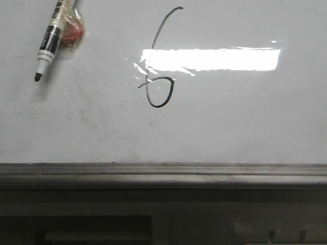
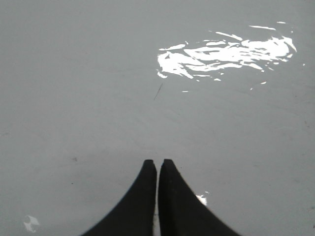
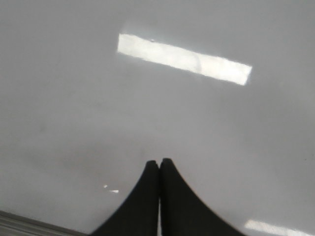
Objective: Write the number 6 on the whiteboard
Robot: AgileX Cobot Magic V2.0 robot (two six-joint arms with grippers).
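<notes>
Above the grey metal ledge (image 1: 163, 171), on the whiteboard (image 1: 245, 117), the number 6 (image 1: 159, 76) stands drawn — a long curved stem running down into a small oval loop with a short tick at its left. Up and well left of the 6 lies a black-tipped marker (image 1: 50, 43), tilted, with a red object in clear wrap (image 1: 72, 31) touching its side. Left gripper (image 2: 157, 163) and right gripper (image 3: 159, 162) each hover over bare board — fingers pressed together, holding nothing.
</notes>
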